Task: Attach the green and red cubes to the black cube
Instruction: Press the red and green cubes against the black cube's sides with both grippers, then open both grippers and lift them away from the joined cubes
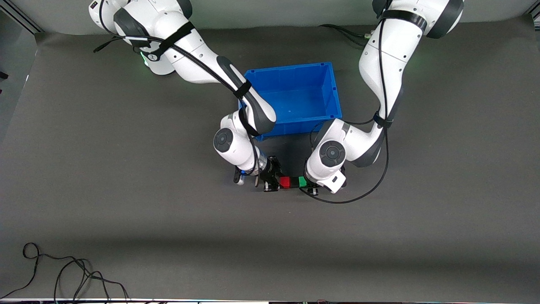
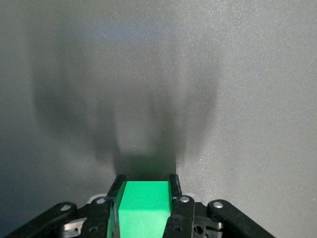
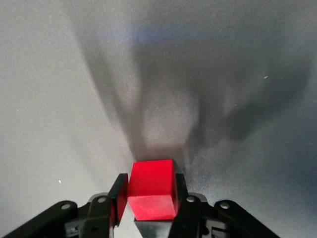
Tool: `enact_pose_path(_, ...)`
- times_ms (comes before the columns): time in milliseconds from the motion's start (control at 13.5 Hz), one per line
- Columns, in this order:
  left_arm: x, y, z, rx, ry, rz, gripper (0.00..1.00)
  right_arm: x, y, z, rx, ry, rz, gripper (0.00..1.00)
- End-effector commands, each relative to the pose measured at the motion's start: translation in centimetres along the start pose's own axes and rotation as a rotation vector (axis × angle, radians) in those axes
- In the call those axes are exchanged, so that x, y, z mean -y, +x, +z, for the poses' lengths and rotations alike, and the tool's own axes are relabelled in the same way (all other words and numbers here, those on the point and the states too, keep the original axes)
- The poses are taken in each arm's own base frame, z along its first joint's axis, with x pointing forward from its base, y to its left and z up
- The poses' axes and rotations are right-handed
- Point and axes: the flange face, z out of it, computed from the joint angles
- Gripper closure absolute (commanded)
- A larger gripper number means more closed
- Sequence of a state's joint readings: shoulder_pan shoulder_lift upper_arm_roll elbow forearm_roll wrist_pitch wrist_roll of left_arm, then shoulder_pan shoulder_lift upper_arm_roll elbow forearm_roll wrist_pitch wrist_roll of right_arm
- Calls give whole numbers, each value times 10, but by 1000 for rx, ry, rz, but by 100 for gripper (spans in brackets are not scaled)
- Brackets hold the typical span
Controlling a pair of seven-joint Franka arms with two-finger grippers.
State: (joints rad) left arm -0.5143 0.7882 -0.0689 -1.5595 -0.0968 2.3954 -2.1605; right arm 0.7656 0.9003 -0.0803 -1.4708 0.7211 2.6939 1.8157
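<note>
Red cube point(image 1: 285, 182) and green cube point(image 1: 302, 181) at frame centre, clamped in my right gripper point(image 1: 273, 179) and left gripper point(image 1: 311, 185); black cube between them, joining unconfirmed

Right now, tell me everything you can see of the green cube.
The green cube is small, plain and bright green, with flat matte faces and crisp edges, no markings showing. It sits squarely in the left gripper, whose jaws are shut on two of its sides, one black finger pressed against each. In the front view it lies level with the red cube, a black cube between them, nearer to the camera than the blue bin. Whether it rests on the grey table cannot be told.
</note>
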Motion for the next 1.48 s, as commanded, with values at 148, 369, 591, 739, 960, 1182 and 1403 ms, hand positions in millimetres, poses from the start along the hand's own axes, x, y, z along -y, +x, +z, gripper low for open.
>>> enact_pose_path(148, 1, -8, -4, -12, -3, 18, 1, 6, -13, -3, 12, 34, -9, 0)
enact_pose_path(369, -4, -11, -20, -1, -25, 26, 0, 26, -10, -31, -12, 69, -42, 0)
enact_pose_path(591, -8, -10, -64, -10, -36, 64, 0, 46, 1, -63, -130, 12, -135, 0)
enact_pose_path(739, -10, 2, -107, -91, -41, 144, 0, 59, 2, -100, -199, -37, -187, 0)
enact_pose_path(960, -1, 23, -153, -154, 79, 357, 0, 81, 8, -169, -248, -95, -291, 0)
enact_pose_path(1182, -16, 66, -212, -146, 88, 463, 0, 101, 37, -240, -276, -199, -435, 0)
enact_pose_path(1403, -28, 141, -281, -117, 139, 653, 0, 123, 77, -311, -277, -260, -618, 0)
